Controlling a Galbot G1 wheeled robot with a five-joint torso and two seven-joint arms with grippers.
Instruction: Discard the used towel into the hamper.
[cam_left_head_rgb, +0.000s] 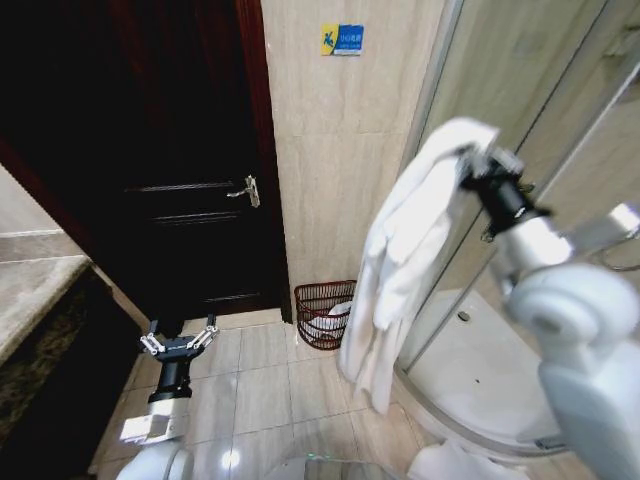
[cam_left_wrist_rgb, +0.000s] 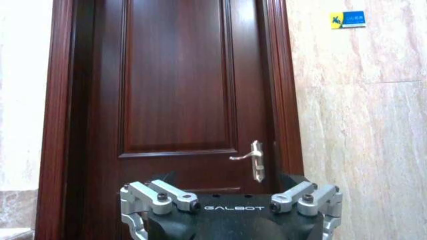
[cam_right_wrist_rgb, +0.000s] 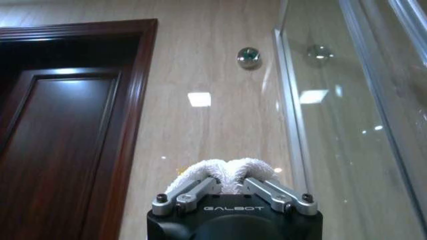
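Towel (cam_left_head_rgb: 400, 260) hangs high from the closed right gripper (cam_left_head_rgb: 478, 165); it should be centred above the hamper (cam_left_head_rgb: 325, 314) at the wall corner before release, while the left gripper (cam_left_head_rgb: 178, 343) waits wide open.

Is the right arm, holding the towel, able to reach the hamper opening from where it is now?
Probably yes. The right gripper is shut on the white towel, raised high, and the hamper stands on the floor below and beyond it by the wall, open on top. Nothing blocks the way; the left gripper is off to the side.
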